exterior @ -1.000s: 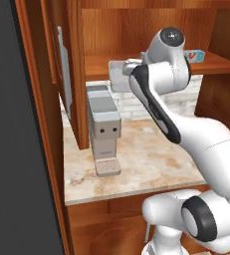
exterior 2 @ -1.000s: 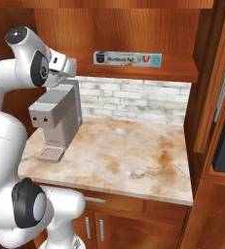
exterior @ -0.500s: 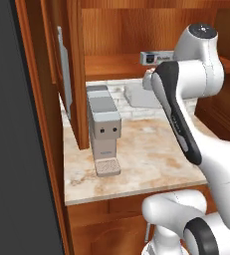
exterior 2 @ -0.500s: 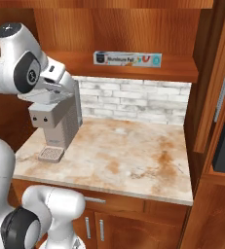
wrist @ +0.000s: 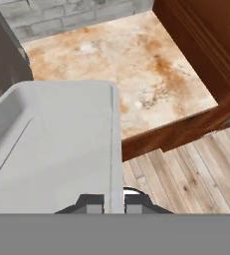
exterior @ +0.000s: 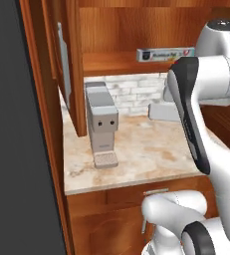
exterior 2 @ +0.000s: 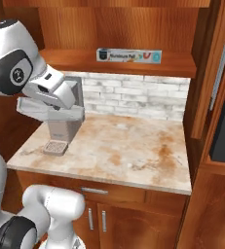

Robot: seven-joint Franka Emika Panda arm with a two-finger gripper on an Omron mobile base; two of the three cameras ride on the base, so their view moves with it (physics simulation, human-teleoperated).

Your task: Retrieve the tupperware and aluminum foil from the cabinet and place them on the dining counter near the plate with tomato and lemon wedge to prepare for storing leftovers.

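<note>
The gripper (wrist: 113, 203) is pinched shut on one thin side wall of the tupperware (wrist: 52, 144), held in the air over the counter's (exterior 2: 133, 151) front edge; light, stiff and smooth, it may pivot on this rim hold.

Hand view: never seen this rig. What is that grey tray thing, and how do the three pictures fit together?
It is a rendered kitchen with a white robot arm on a driving base. Two cameras ride on the base behind the arm, one on each side; the third sits on the hand and looks along the end effector.

The grey tray is the tupperware, a shallow pale container. The end effector is shut on its rim, and in the right base view the tupperware hangs in the air in front of the coffee machine.

The coffee machine stands on the marble-look counter. Up on the cabinet shelf lies the aluminum foil box, not yet fetched.
</note>
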